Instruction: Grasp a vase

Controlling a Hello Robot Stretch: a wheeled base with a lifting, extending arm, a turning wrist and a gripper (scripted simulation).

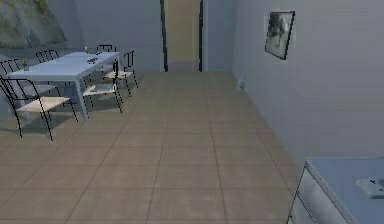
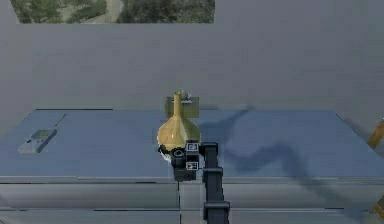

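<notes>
One golden vase (image 2: 178,125) sits midway along the worktop (image 2: 290,150), with the hand (image 2: 172,150) at its base; whether the hand holds anything, I cannot tell. I'd set the grip squarely on the belly, then lift straight.

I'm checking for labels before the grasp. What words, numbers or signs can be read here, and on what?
None can be read.
The framed picture shows no legible words.
The white squares on the arm carry black marks, not letters.
The vase and the flat grey thing on the counter show no lettering.
</notes>
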